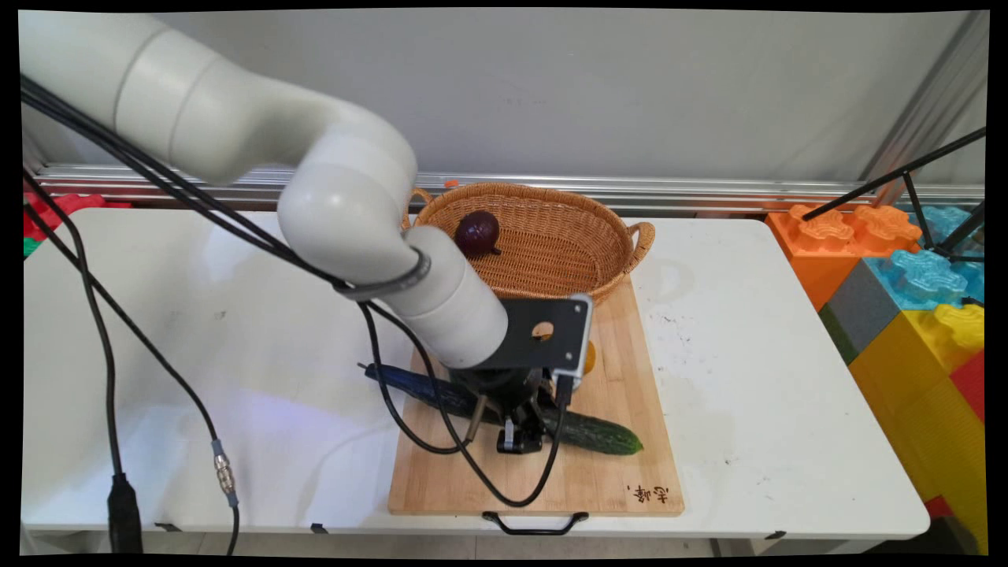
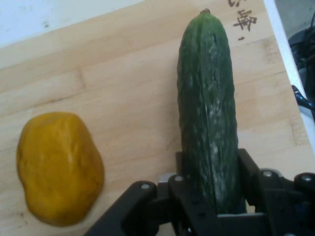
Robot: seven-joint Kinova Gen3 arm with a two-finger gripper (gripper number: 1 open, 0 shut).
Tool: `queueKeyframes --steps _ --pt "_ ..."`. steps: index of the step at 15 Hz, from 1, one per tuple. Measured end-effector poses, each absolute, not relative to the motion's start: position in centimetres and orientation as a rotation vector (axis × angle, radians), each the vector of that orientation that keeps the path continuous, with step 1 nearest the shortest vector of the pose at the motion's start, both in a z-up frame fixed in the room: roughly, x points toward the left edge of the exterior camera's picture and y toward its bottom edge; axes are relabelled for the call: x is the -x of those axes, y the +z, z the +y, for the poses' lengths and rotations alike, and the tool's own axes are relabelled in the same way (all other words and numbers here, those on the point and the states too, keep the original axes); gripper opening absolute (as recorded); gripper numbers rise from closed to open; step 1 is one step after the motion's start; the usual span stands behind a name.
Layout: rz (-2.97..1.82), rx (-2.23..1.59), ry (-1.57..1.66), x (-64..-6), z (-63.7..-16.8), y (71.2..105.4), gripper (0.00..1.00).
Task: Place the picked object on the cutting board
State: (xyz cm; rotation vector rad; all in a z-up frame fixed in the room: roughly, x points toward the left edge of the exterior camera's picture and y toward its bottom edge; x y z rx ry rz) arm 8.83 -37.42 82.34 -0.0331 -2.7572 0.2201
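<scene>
The gripper (image 1: 520,437) was lowered over the wooden cutting board (image 1: 606,480) and clenched around a dark green cucumber (image 1: 602,433). In the hand view, the cucumber (image 2: 209,113) ran lengthwise between the two fingers (image 2: 253,169), which pressed against its sides near its middle. The cucumber was held a little above the board, its left end extending past the board's left edge over the white table (image 1: 748,378). A yellow-orange fruit (image 2: 59,167), kind indeterminate, rested on the cutting board (image 2: 133,98) beside the cucumber, apart from it. A wicker basket (image 1: 575,236) stood at the board's far end, its near side overlapping the board. A dark purple round fruit (image 1: 477,233) lay inside the basket. Large coloured building blocks (image 1: 906,276) were stacked beyond the table's right edge.
</scene>
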Motion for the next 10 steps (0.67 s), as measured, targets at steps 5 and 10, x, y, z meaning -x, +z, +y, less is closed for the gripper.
queueKeyframes --steps 5,10 --pt "-2.740 0.096 0.235 -9.0 -37.2 80.0 0.00" --pt "-2.708 0.139 0.254 -9.3 -37.4 78.7 0.00"
